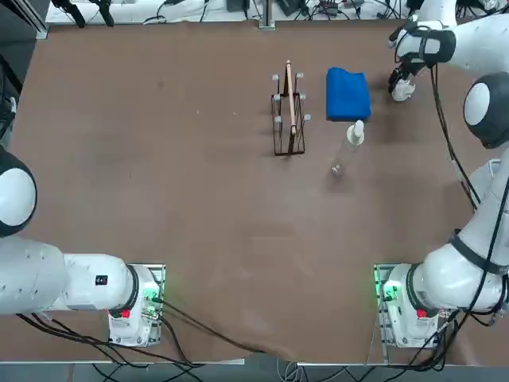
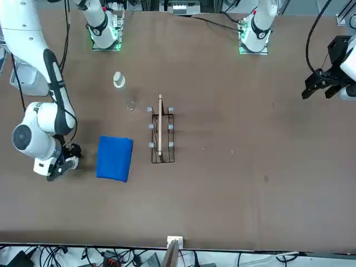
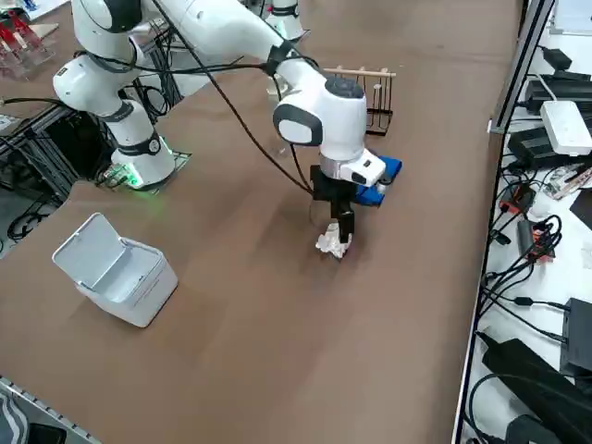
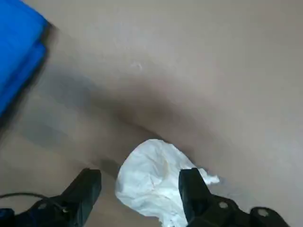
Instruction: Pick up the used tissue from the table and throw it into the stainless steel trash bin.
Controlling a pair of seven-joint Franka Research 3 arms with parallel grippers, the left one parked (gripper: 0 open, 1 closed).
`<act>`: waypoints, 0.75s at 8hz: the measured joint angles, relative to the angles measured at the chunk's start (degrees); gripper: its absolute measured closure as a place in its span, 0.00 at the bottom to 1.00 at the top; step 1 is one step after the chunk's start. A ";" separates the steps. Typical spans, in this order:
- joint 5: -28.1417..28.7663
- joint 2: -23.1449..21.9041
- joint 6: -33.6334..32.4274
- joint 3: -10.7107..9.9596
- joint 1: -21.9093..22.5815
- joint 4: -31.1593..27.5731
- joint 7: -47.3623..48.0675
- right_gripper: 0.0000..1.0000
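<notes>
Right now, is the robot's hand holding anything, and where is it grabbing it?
Not yet. The right gripper is open, fingers on either side of the used tissue, which lies on the table.

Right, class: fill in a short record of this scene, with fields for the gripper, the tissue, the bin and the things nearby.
right gripper: open, fingers either side of the tissue
used tissue: crumpled, white, on the table
stainless steel trash bin: lid up, near the table's edge, apart from the tissue
blue cloth: folded, beside the tissue
wire rack: beside the cloth
bottle: lying down
</notes>
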 joint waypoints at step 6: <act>-1.97 2.14 1.16 -0.06 -1.24 -0.10 -0.13 0.15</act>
